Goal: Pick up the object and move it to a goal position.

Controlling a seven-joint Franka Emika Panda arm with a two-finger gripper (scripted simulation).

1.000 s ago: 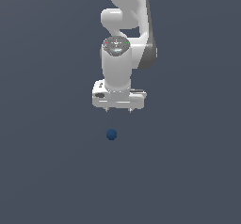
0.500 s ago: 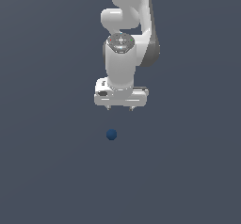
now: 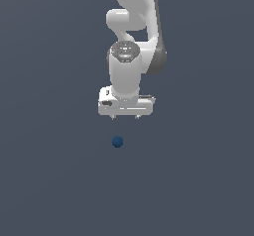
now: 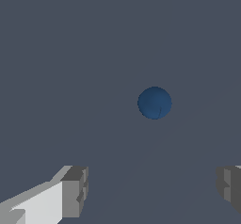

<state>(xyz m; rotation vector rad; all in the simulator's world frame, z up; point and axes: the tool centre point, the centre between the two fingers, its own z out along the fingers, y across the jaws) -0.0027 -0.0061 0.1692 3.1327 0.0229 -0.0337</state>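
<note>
One plain dark grey floor [image 3: 49, 180] fills both views, with no edge or corner in sight to place things by. Over it stands the white Panda arm [image 3: 133, 41], its wrist pointing straight down. At its end is the gripper [image 3: 125, 116], a broad white bar with two short finger stubs showing beneath it in the exterior view. In the wrist view the fingers [image 4: 75, 190] stand spread wide, far apart from each other, with nothing between them. The dark blue ball [image 3: 117, 142] is the smallest thing here, much narrower than the gripper bar. It sits apart from the gripper, below it in the exterior view and slightly toward that view's left. It seems to rest on the floor, though no shadow confirms this.
</note>
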